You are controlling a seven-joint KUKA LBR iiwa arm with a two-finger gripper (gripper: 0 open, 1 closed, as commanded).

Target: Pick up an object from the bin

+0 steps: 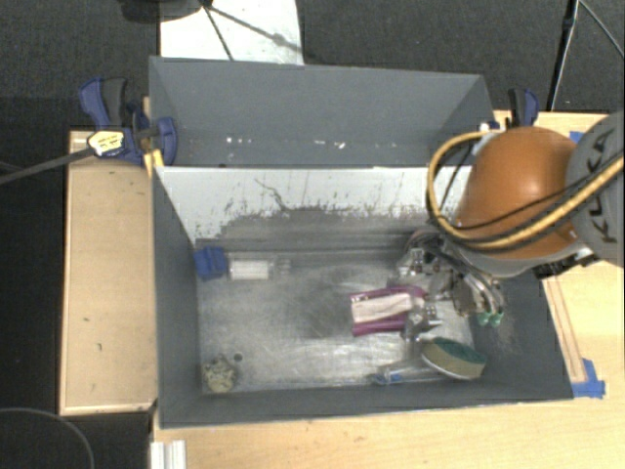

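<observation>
My gripper (420, 299) is low in the right half of the bin and stands open. One finger is behind and one in front of the right end of a purple and white flat packet (383, 311), which lies on the bin floor. Just in front of the gripper, near the front wall, lies a dark green oval pad (455, 358). A thin blue pen-like stick (393, 375) lies to the left of that pad.
A blue block (210, 262) and a pale tube (249, 270) lie by the back wall at the left. A grey crumpled lump (222, 373) sits in the front left corner. The arm with its orange dome and cables overhangs the bin's right side.
</observation>
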